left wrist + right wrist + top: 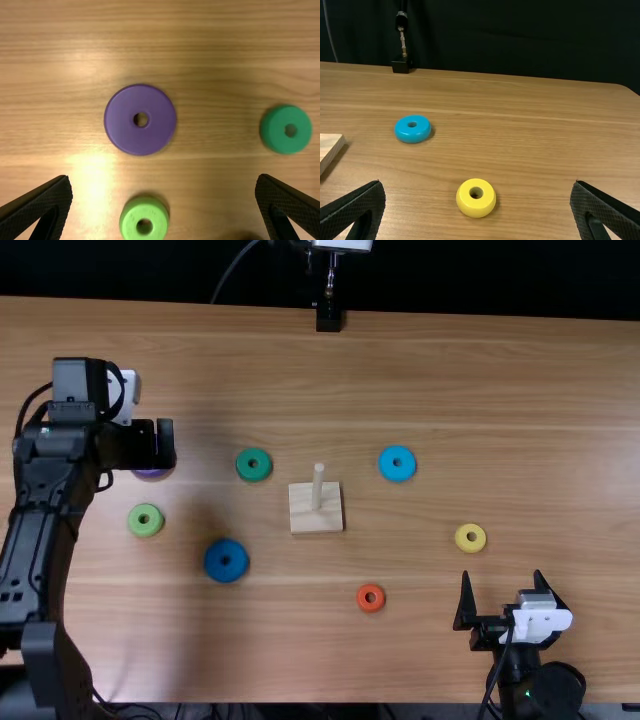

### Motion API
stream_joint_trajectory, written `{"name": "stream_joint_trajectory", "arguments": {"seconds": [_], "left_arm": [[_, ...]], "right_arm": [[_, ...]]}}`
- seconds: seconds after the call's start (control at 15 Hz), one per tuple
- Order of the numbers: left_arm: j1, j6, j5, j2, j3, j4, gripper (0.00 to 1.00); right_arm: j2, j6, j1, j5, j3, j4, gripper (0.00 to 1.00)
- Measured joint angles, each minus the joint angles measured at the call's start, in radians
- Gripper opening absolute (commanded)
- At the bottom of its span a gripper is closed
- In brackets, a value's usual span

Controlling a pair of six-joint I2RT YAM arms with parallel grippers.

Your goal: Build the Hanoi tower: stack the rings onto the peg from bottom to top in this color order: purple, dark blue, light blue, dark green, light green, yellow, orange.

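My left gripper [165, 444] hangs over the purple ring [150, 473], mostly covering it. In the left wrist view the gripper [164, 205] is open, with the purple ring [140, 120] lying flat on the table beyond its fingertips. My right gripper [500, 590] stands at the near right; its fingers are wide apart in the right wrist view [477, 185]. The wooden peg [317, 486] is bare on its square base [316, 521]. Dark green [253, 464], light green [145, 520], dark blue [226, 560], light blue [397, 463], yellow [470, 537] and orange [371, 598] rings lie apart.
A black stand [329, 316] with a cable is at the table's far edge. The wooden table [560, 400] extends around the peg base and rings. The light green and dark blue rings lie between the left arm and the peg base.
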Motion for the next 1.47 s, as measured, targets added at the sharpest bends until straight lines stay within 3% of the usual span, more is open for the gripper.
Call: {"name": "stream_joint_trajectory", "arguments": {"seconds": [0.67,0.73,0.93,1.07,1.33,1.47], "left_arm": [[0.0,0.002,0.0,0.185,0.019,0.004,1.0],[0.0,0.008,-0.018,0.191,0.019,0.005,1.0],[0.0,0.103,-0.125,0.201,0.019,0.009,1.0],[0.0,0.14,-0.158,0.216,0.02,0.012,1.0],[0.0,0.159,-0.173,0.241,0.022,0.018,1.0],[-0.002,0.16,-0.161,0.243,0.055,0.029,1.0]], "right_arm": [[0.0,0.0,0.0,0.0,0.0,0.0,1.0],[0.0,0.0,0.0,0.0,0.0,0.001,1.0],[0.0,0.0,0.0,0.0,0.0,0.001,1.0],[0.0,0.0,0.0,0.0,0.0,0.0,1.0],[0.0,0.0,0.0,0.0,0.0,0.0,1.0],[0.0,0.0,0.0,0.0,0.0,0.0,1.0]]}}
